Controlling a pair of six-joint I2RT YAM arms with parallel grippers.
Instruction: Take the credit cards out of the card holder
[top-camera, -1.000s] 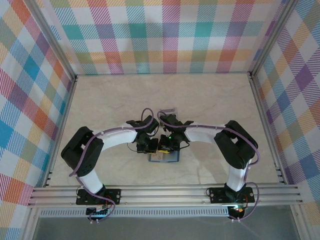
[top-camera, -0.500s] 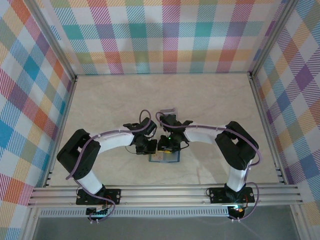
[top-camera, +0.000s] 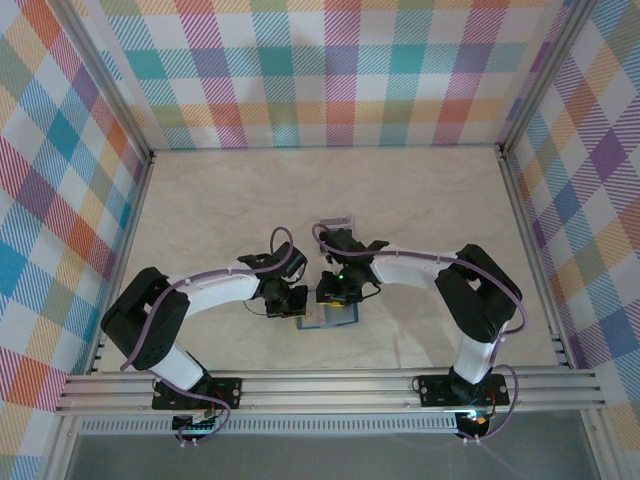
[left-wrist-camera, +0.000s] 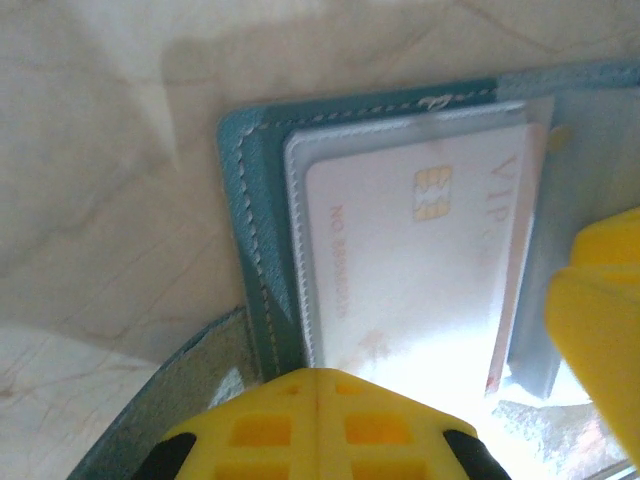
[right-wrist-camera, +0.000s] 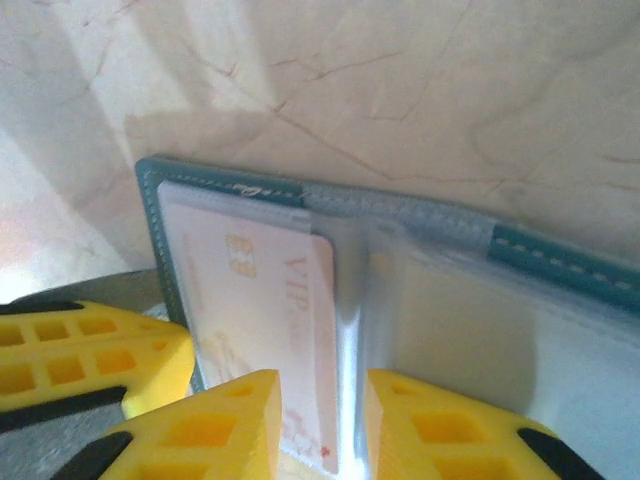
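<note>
The card holder (top-camera: 330, 318) lay open on the surface (top-camera: 430, 200), close to the near edge and midway between the two arms. One pale credit card (left-wrist-camera: 410, 270) sat in its left clear pocket. The left hand (top-camera: 290, 302) came at it from the left and was at the holder's left rim, fingers together with nothing seen between them. The right hand (right-wrist-camera: 322, 400) stood directly over the fold, fingers narrowly parted. They straddled the card's long free edge and the pocket's clear lip, though whether they touched either could not be told. The card's long axis ran straight away from both sets of fingers, and its free edge faced the fold, so the right hand seemed better placed to draw it out. Beyond the hands lay a clear plastic rectangle (top-camera: 335, 222).
</note>
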